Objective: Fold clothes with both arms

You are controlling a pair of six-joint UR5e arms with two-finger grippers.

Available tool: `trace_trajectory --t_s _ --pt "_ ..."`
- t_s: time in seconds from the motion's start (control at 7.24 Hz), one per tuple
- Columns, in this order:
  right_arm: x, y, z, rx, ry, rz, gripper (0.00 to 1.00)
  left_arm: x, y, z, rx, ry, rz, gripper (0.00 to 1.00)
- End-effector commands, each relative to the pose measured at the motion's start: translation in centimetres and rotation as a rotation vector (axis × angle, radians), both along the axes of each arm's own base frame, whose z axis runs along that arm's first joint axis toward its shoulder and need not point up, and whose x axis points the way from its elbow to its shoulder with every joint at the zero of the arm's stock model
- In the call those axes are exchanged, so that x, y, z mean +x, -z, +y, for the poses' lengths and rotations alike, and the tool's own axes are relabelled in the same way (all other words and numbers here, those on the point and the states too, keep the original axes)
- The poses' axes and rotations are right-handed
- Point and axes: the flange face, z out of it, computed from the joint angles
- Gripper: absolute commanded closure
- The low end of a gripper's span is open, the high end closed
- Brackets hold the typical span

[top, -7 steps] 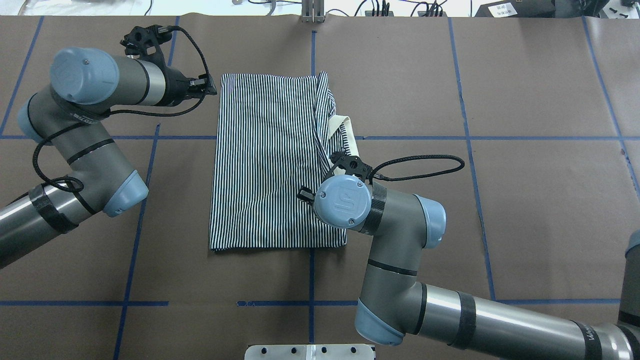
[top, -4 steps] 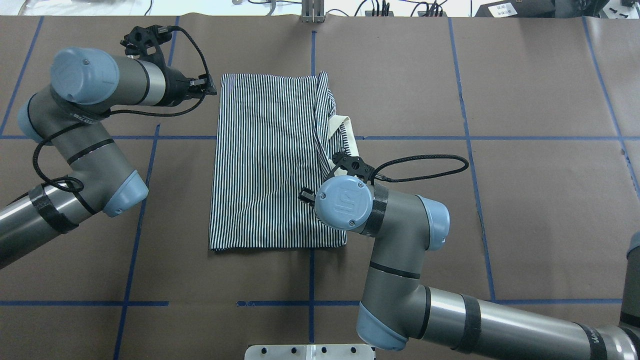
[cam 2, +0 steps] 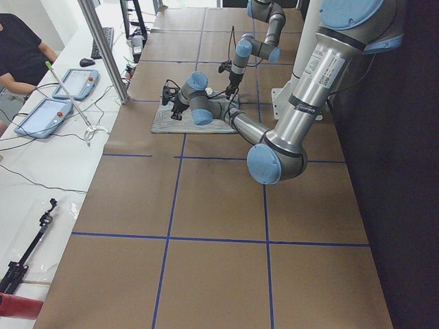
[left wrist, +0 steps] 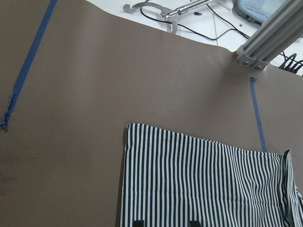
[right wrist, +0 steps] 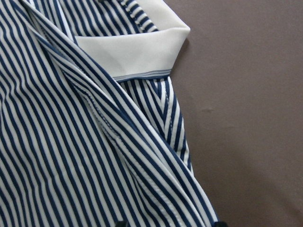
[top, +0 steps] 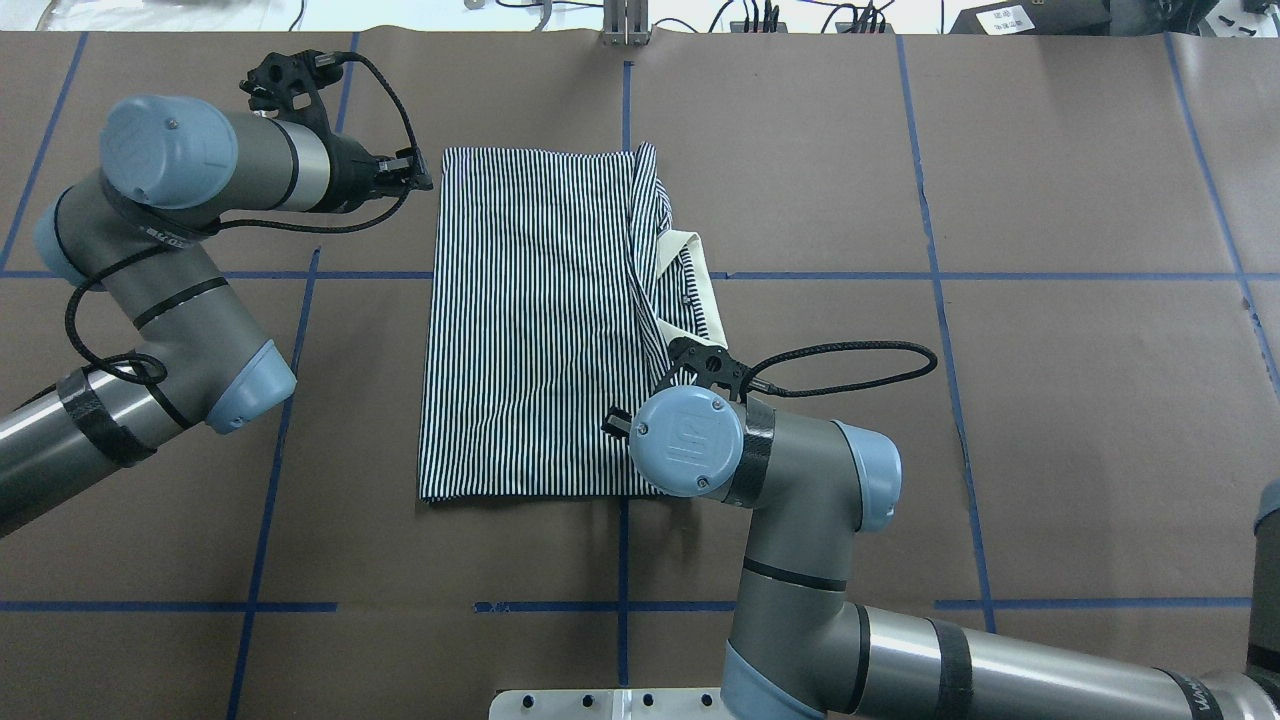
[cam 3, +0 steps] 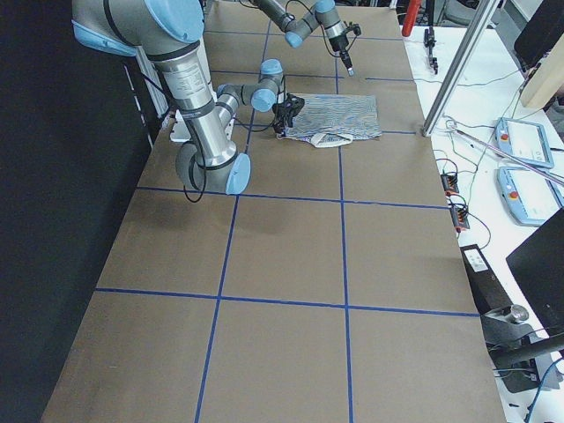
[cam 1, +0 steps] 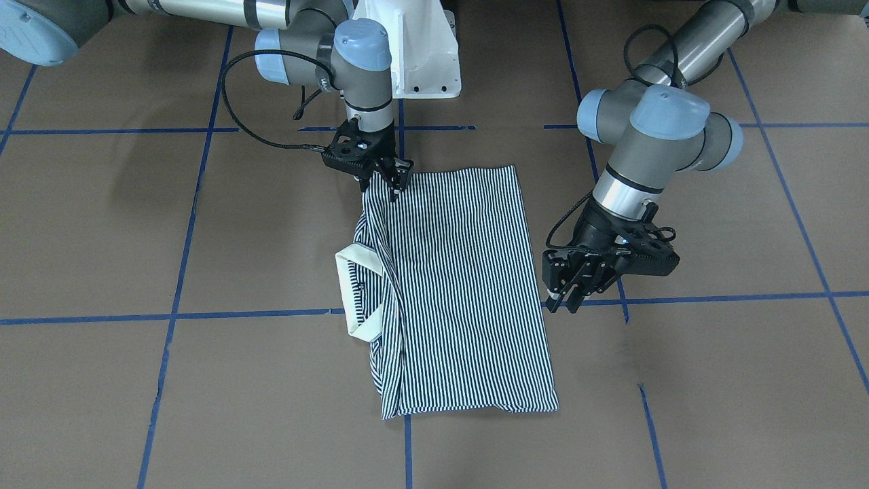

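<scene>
At the near edge of the table (top: pixel 1000 400), on the robot's right:

- The right gripper (cam 1: pixel 381 185) points straight down over the near right corner of the shirt (top: pixel 530 320). Its fingers are spread wide and the wrist view shows striped cloth between the tips. It has nothing pinched. I cannot tell whether the tips touch the fabric.
- The shirt lies mid-table, folded to a long rectangle running away from the robot. A loose folded flap runs along its right side, and the cream collar (top: pixel 700 262) sticks out past that edge onto the bare table.
- Farther out, the left gripper (top: pixel 420 173) hangs just beside the far left corner of the shirt, off the cloth. Its fingers are apart and empty.

Risks, as I judge them:

- The right side is several layers thick. A shallow pinch there may take only the top flap, so the layers would peel apart on lifting and the earlier fold would open.
- The protruding collar may drag or bunch and leave the next fold crooked.
- The left gripper sits outside the edge, so closing where it hangs would catch nothing. It needs to come in over the corner first.
- Uneven lift between the two grippers would skew the rectangle.
</scene>
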Motion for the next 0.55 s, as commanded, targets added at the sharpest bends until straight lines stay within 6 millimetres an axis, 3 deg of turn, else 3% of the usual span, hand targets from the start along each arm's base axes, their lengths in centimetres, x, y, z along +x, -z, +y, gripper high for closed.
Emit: trace_trajectory --t_s 0.0,0.14,0.41 --pt "-0.20 0.20 0.17 -0.003 0.002 -0.002 0.88 -0.05 -0.02 -0.02 0.000 0.001 0.000 0.57" --pt "-0.26 0.01 0.15 -0.002 0.004 0.000 1.00 -0.05 -0.04 -0.04 -0.001 0.002 -0.001 0.57" --pt "-0.06 0.74 -0.05 0.006 0.011 -0.011 1.00 -0.23 -0.89 0.14 -0.008 0.002 -0.009 0.57"
